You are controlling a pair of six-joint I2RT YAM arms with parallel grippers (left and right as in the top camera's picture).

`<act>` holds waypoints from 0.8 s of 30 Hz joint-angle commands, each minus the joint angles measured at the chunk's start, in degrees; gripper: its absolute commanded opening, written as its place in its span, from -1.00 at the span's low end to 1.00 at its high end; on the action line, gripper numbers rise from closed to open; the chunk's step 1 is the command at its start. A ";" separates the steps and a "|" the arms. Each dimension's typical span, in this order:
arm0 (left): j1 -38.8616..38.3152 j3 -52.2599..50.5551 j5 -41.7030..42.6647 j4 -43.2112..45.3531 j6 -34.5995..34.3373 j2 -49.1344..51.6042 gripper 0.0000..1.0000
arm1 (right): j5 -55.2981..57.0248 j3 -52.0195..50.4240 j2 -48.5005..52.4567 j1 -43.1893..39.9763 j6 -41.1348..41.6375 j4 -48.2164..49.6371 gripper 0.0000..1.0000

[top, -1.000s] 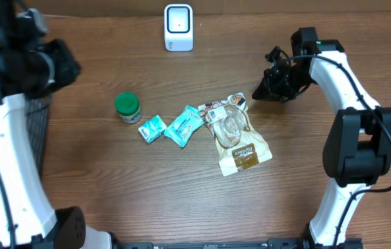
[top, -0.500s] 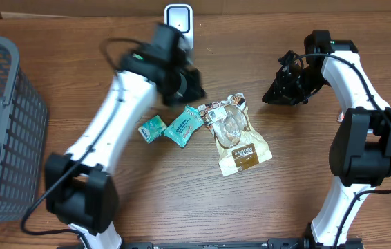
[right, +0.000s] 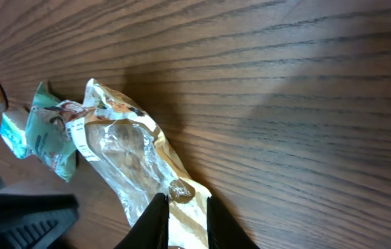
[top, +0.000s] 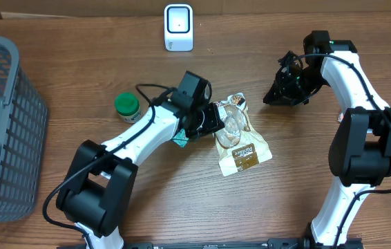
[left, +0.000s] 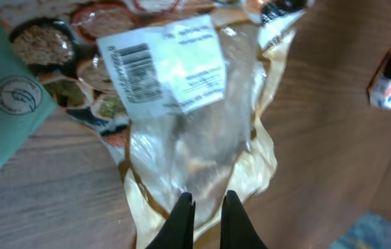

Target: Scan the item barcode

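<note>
1. Overhead: the snack pouch (top: 242, 149) is laid flat mid-table, well apart from the scanner (top: 179, 28). The left gripper (top: 209, 123) is placed at its top edge, and the right gripper (top: 278, 93) is held off to its right.
2. Left wrist: the jaws are shut and nothing is pinched. The barcode (left: 135, 71) is faced up. Risk: the slick film could be shoved or creased rather than picked.
3. Right wrist: the fingers are set close and empty; they are not fully closed. Risk: the arms could be clashed over the pouch.
</note>
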 commanded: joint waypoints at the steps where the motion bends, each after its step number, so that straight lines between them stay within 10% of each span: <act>1: -0.13 -2.97 -1.14 3.41 -4.28 0.87 -0.91 | 0.26 0.81 -0.92 0.15 0.13 0.11 -0.67; 24: 0.44 -3.96 2.64 12.76 -6.47 13.62 -0.92 | 0.26 -5.64 -0.81 0.15 -0.70 3.69 -0.50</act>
